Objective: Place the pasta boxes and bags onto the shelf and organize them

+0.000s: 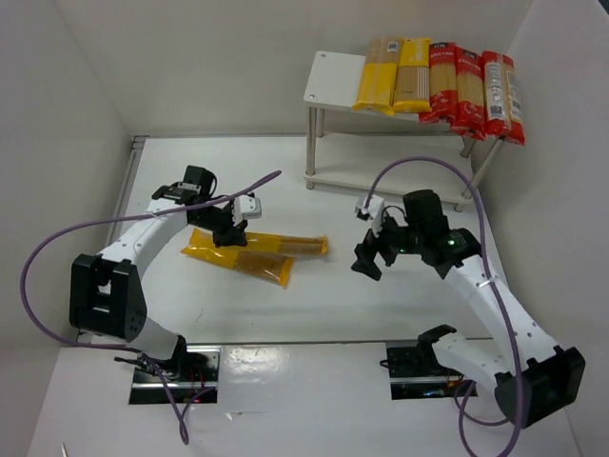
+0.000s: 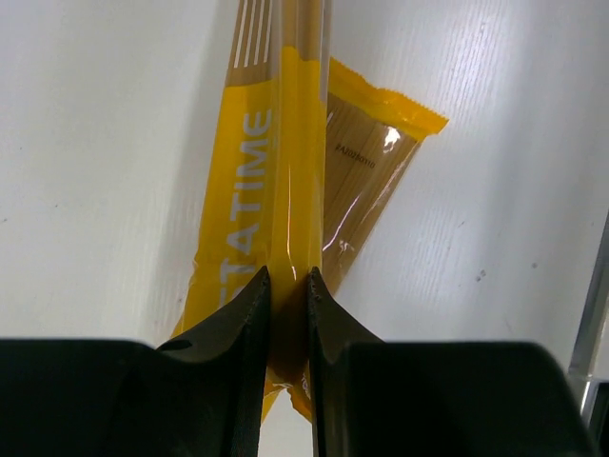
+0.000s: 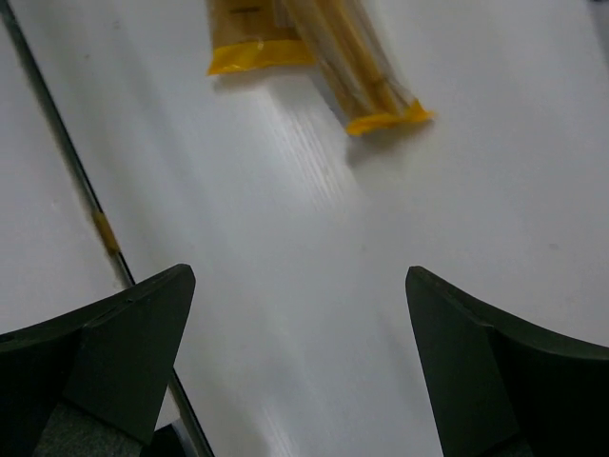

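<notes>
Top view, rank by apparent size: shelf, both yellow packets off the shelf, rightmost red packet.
1. shelf
2. gripped yellow packet and other yellow packet: overlapping, one partly hidden, not ranked
3. rightmost red packet: looks shorter, but sits at the far end, so unsure

The left arm (image 1: 157, 228) and right arm (image 1: 490, 290) match: smooth white link shells joined by chunky matte-black joint housings. The left shoulder housing (image 1: 107, 297), a large black block, stands by the surface's near-left corner; the right shoulder housing (image 1: 544, 386) by its near-right corner. A thin lilac left cable (image 1: 43, 257) arcs wide off its arm, as does the right cable (image 1: 447, 164). Shiny metal base plates (image 1: 176, 373) lie along the near edge. The left end effector (image 1: 228, 234) and right end effector (image 1: 376, 257) are black, each beside a small white camera module (image 1: 249, 206). The fingers (image 2: 238, 324) are matte black, tapering to narrow tips
</notes>
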`<state>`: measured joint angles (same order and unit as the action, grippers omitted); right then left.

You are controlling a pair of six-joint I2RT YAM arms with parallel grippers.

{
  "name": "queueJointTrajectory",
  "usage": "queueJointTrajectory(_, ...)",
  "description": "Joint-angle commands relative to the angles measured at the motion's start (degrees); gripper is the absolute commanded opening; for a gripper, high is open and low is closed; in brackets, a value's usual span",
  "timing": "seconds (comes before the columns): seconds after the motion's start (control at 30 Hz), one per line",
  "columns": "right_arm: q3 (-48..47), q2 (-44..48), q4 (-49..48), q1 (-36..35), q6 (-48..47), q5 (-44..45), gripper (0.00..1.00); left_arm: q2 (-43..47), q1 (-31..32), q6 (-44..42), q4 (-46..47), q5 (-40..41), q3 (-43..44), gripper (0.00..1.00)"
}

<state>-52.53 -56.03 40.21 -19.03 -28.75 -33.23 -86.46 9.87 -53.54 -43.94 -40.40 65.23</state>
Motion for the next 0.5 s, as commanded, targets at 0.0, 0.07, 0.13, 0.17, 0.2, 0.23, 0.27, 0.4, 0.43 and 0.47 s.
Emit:
queueJointTrajectory(0.0,-2.05,-3.73,-6.09,-5.22,-2.62,0.80,1.00,3.04,1.99,5.45,4.56,-5.21,-0.54,0.00)
queueJointTrajectory(0.07,-1.35,-5.83,-8.29,-7.33,-3.77,-1.48,1.00,3.05,2.88,7.38,5.97,-5.21,-0.54,0.00)
queueJointTrajectory(0.13,-1.34,-9.52,-12.07,-9.09,-4.46,-1.48,0.99,3.05,4.19,8.09,6.50,-5.21,-1.16,0.00)
queueJointTrajectory(0.17,-1.34,-10.84,-13.21,-9.10,-5.34,-1.48,0.99,3.05,4.19,8.62,6.50,-5.21,-1.16,0.00)
queueJointTrajectory(0.2,-1.34,-13.55,-15.66,-9.62,-5.96,-1.48,0.99,2.44,4.72,8.63,6.50,-4.69,-1.68,0.00)
queueJointTrajectory(0.23,-1.87,-15.15,-16.73,-9.63,-6.57,-1.48,0.99,2.43,4.72,8.63,7.02,-4.69,-1.69,0.00)
queueJointTrajectory(0.27,-1.87,-16.81,-17.35,-9.63,-7.97,-1.48,0.99,2.43,5.33,9.24,7.03,-4.08,-1.69,0.00)
queueJointTrajectory(0.4,-6.16,-25.16,-20.16,-9.10,-10.26,-2.63,0.99,1.29,6.22,10.73,7.03,-2.40,-2.30,0.00)
queueJointTrajectory(0.43,-6.79,-26.22,-20.17,-9.10,-10.27,-3.41,0.99,1.29,6.22,10.74,7.03,-2.40,-2.30,0.00)
queueJointTrajectory(0.47,-8.19,-27.28,-20.17,-8.58,-11.05,-3.94,0.99,1.29,6.22,10.74,7.03,-1.79,-2.30,0.00)
